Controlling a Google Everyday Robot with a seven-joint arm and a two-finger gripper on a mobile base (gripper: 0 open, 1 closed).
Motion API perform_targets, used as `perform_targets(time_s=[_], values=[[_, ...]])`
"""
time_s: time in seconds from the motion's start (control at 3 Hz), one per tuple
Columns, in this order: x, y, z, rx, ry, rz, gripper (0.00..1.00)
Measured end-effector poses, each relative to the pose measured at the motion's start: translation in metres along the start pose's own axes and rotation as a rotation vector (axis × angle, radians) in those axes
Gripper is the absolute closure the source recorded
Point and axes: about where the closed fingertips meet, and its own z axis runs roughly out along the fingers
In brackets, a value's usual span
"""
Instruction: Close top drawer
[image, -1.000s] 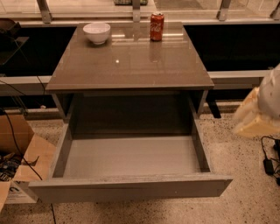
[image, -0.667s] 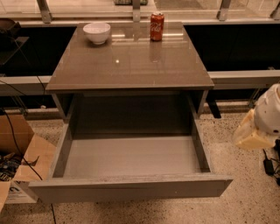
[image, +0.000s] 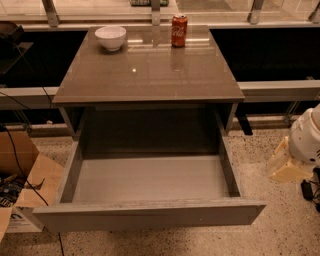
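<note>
The top drawer (image: 150, 215) stands pulled far out of the grey cabinet, its flat wood-grain front panel toward me. Its pale grey inner floor (image: 150, 177) is bare. My gripper (image: 289, 167) is a cream-coloured shape under the white arm (image: 307, 137) at the right edge of the camera view. It hangs over the floor, to the right of the drawer's right side wall and apart from it, level with the drawer's middle. It holds nothing that I can see.
A white bowl (image: 110, 37) and a red cola can (image: 179, 30) stand at the back of the glossy cabinet top (image: 150, 75). An open cardboard box (image: 22, 187) with cables sits on the floor left of the drawer. A railing runs behind. A black cable end (image: 307, 190) lies at right.
The arm and gripper have dropped lower at the right edge and drawn slightly away from the cabinet. The drawer stays open as before.
</note>
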Motion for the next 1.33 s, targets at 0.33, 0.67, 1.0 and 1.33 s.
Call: perform_targets(time_s=[0.33, 0.67, 1.0, 1.33], values=[[0.013, 0.02, 0.02, -0.06, 0.008, -0.022, 1.0], [0.02, 0.035, 0.04, -0.073, 0.034, -0.018, 1.0], [0.021, 0.05, 0.069, -0.097, 0.03, 0.007, 1.0], [0.027, 0.068, 0.094, -0.11, 0.011, 0.048, 1.0]])
